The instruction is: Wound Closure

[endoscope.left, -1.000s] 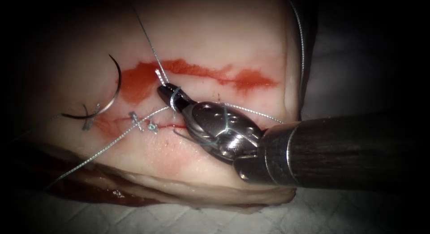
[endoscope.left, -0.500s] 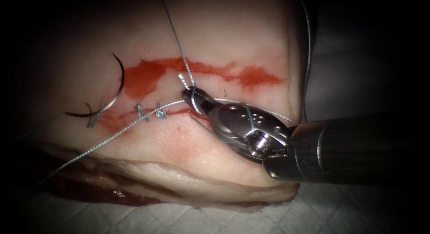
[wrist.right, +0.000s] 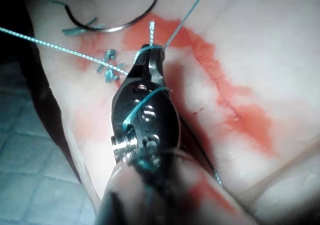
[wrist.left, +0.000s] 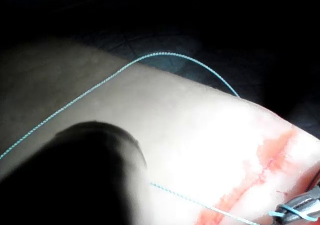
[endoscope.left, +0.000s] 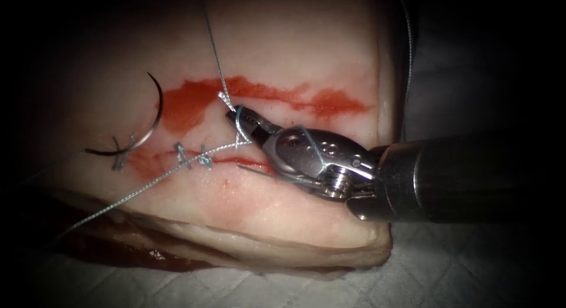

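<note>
Curved needle (endoscope.left: 147,116) lying free on tissue (endoscope.left: 295,42) at left end of cut (endoscope.left: 236,161), not embedded, thread (endoscope.left: 147,184) looped around right tool (endoscope.left: 233,114), jaws closed on thread end, red fluid (endoscope.left: 259,95) behind.

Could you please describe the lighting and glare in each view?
Endoscope view: light pools on the tissue, corners go black, the right tool, shut on the thread, glints; the needle lies unheld at the left end of the cut. Left wrist view: glare bleaches the tissue beside a dark shadow. Right wrist view: even light.
</note>
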